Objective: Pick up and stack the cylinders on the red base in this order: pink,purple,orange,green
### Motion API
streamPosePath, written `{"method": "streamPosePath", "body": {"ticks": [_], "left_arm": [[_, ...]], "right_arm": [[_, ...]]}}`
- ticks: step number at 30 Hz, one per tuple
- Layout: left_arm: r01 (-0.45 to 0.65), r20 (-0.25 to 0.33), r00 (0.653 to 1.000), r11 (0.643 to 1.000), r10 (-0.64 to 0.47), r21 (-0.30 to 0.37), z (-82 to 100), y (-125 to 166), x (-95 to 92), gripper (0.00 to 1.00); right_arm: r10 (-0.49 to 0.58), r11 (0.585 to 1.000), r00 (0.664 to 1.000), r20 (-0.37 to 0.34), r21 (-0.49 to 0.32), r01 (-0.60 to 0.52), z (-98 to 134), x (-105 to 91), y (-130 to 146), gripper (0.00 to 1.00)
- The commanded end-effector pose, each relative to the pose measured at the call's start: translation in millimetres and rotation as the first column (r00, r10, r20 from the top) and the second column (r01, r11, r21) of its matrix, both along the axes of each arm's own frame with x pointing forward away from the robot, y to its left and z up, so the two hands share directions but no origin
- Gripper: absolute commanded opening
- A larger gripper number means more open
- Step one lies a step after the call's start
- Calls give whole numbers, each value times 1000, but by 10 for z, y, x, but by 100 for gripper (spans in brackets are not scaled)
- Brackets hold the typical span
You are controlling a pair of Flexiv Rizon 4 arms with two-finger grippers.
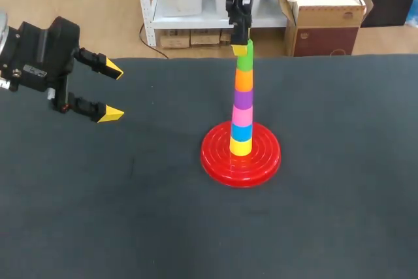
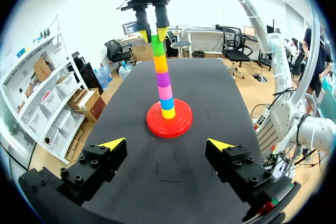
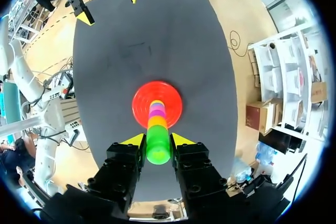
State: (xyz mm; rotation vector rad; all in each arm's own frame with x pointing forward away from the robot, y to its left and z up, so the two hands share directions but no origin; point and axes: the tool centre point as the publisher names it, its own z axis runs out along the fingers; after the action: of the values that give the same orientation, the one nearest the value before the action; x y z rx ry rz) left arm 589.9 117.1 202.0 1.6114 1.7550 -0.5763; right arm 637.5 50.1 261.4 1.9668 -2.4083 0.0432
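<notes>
A red base (image 1: 215, 161) in the middle of the table carries a tower: yellow, blue, pink (image 1: 242, 116), purple (image 1: 243, 99), orange (image 1: 243, 81), with the green cylinder (image 1: 245, 62) on top. My right gripper (image 1: 241, 47) hangs straight above the tower and is shut on the green cylinder (image 3: 157, 148), one yellow tip on each side. My left gripper (image 1: 111, 91) stands open and empty well to the left of the tower, above the table. In the left wrist view the tower (image 2: 164, 80) is straight ahead of the left gripper (image 2: 167, 143).
The dark table top (image 1: 117, 213) spreads out around the base. No other loose pieces lie on it.
</notes>
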Motion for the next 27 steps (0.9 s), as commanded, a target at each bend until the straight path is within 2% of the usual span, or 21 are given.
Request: {"method": "streamPosePath", "body": {"ticks": [1,4,6,7,8,16,20,21,27], "left_arm": [[1,3,1000,1000,-1,-2,-14,6,4,100],[1,3,1000,1000,-1,-2,-14,6,4,100],[1,3,1000,1000,-1,-2,-14,6,4,100],[1,3,1000,1000,-1,-2,-14,6,4,100],[1,3,1000,1000,-1,-2,-14,6,4,100],[1,3,1000,1000,-1,-2,-14,6,4,100],[1,3,1000,1000,-1,-2,-14,6,4,100],[1,3,1000,1000,-1,-2,-14,6,4,100],[1,3,1000,1000,-1,-2,-14,6,4,100]], "right_arm": [[-8,1000,1000,-22,0,8,-111,22,2,0],[-6,1000,1000,-30,10,7,-98,7,24,0],[16,1000,1000,-7,22,-16,-13,-15,50,0],[29,999,1000,8,25,-30,55,-34,65,41],[37,999,999,23,31,-38,117,-43,77,100],[51,994,987,153,86,-64,606,-146,28,100],[30,994,981,192,93,-49,681,-205,-40,100],[61,996,980,188,50,-72,692,-222,-36,100],[61,996,980,188,50,-72,692,-222,-36,100]]}}
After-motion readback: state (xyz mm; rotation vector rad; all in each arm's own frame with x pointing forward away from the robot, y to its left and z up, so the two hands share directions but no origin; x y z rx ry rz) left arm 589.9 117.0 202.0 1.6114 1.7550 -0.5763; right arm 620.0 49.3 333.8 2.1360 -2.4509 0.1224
